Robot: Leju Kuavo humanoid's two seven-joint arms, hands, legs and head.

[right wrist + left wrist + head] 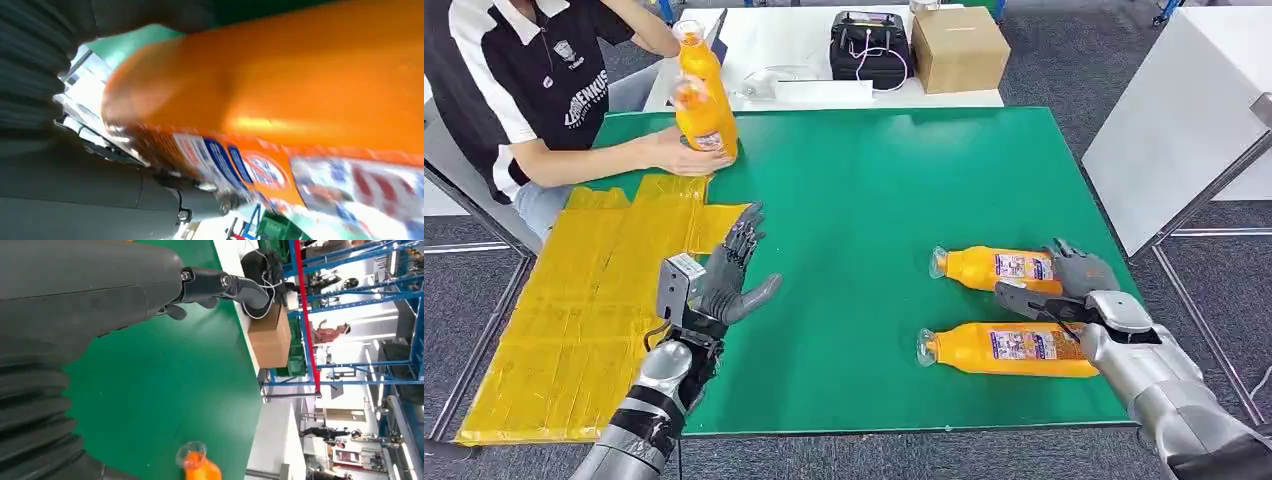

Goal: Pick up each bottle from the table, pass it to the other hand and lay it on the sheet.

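Two orange bottles lie on their sides at the right of the green table (874, 180). My right hand (1064, 285) is on the base end of the far bottle (989, 267), fingers curled over it and thumb against its near side. That bottle's body and label (280, 125) are pressed close in the right wrist view. The near bottle (1009, 349) lies free just in front of the hand. My left hand (719, 275) hovers open and holds nothing at the yellow sheet's (574, 300) right edge; its fingers (225, 285) are spread, and a bottle neck (197, 465) shows beyond.
A seated person at the far left holds two upright orange bottles (699, 100) at the table's back corner. Behind the table stand a cardboard box (959, 45) and a black device with cables (869, 45). A white table (1184, 120) stands to the right.
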